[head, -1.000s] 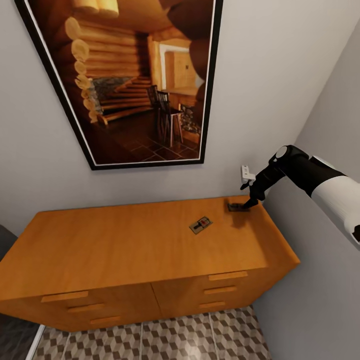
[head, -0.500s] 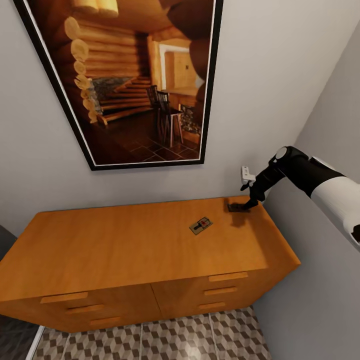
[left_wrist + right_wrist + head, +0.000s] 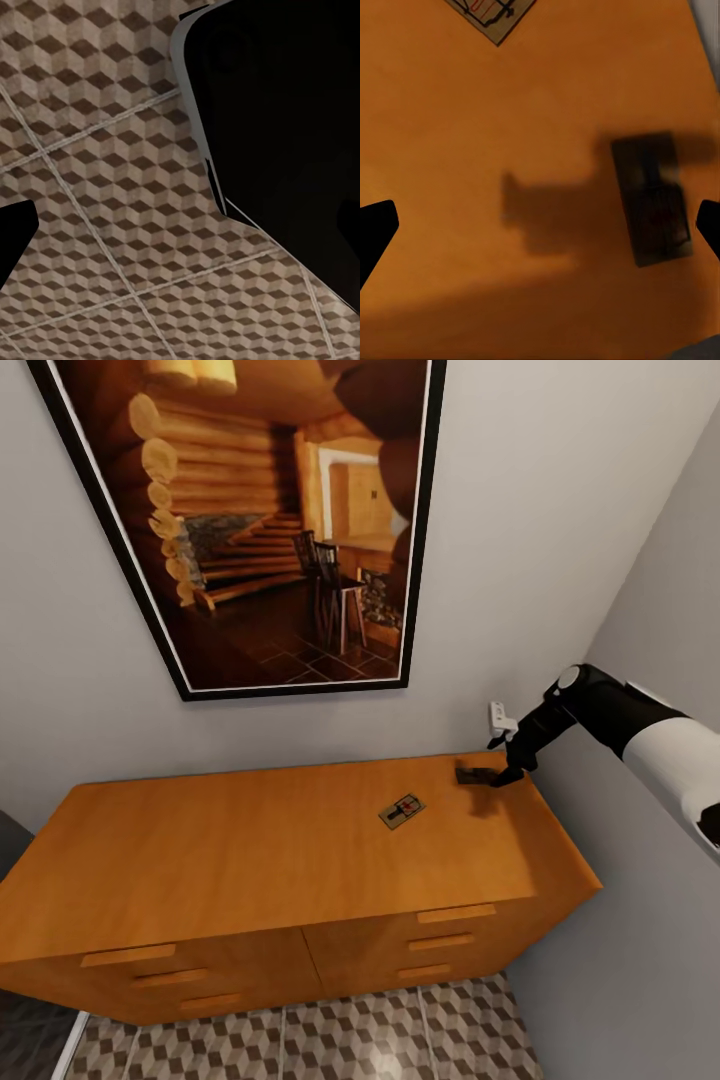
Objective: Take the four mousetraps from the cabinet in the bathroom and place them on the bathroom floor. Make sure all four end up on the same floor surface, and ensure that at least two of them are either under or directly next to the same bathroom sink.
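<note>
Two mousetraps lie on the orange-brown cabinet point(image 3: 250, 850). One mousetrap point(image 3: 401, 810) point(image 3: 491, 15) sits in the light right of the top's centre. The other mousetrap point(image 3: 474, 774) point(image 3: 652, 199) lies in shadow near the back right corner. My right gripper point(image 3: 508, 774) point(image 3: 540, 229) hovers just above the top beside that shaded trap, open, with nothing between its fingers. In the right wrist view the shaded trap lies close to one fingertip point(image 3: 709, 225). My left gripper point(image 3: 180, 240) hangs open over the cube-patterned bathroom floor point(image 3: 112, 150) point(image 3: 350, 1040).
A large framed picture point(image 3: 270, 520) hangs on the grey wall behind the cabinet. A side wall point(image 3: 660, 610) closes in at the right. A dark part of my own body point(image 3: 285, 112) covers much of the left wrist view.
My right arm has shifted slightly to the right, drawing the gripper a little off the shaded mousetrap. Both traps lie where they were.
</note>
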